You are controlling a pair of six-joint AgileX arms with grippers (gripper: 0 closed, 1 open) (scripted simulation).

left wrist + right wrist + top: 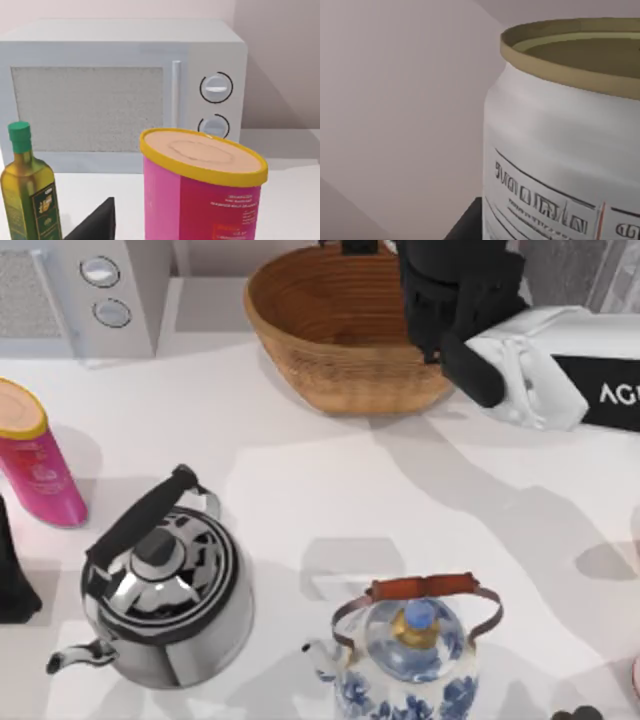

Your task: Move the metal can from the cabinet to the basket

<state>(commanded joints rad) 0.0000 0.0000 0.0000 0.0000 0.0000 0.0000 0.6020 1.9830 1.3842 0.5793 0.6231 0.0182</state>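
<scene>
Right wrist view, closest in: the metal can (560, 135) sits right up against the camera, silver wall with printed lettering, rim toward the upper edge. That nearness suggests the can is carried by the right gripper (455, 315), but no fingers are distinguishable around it, so I cannot tell how wide the tool stands or how firm any hold is.

Top view, front of table: blue-and-white kettle (410, 655) with a brown handle, and beside it to the left a chrome kettle (160, 595) with a black handle. Both well apart from the working arm.

Further back, left side: pink canister (35, 455) with yellow-rimmed lid; the left wrist view shows it close, with an olive oil bottle (30, 190) beside it and the microwave (125, 95) behind. The left gripper (12, 580) is parked at the table's left edge, a dark shape only; its fingers' state cannot be told.

Far back: the basket (340, 330), wicker, with the right arm's dark wrist hanging over its right rim.

Risks, as judgement:
1. Release point. The gripper sits over the rim more than over the middle; a drop here could strike the coils and tip the can out onto the table.
2. Unknown grip. If contact is shallow, any jolt could slip the can early.
3. Descent. Lowering further at this spot could press the wrist into the basket wall and shove it.
</scene>
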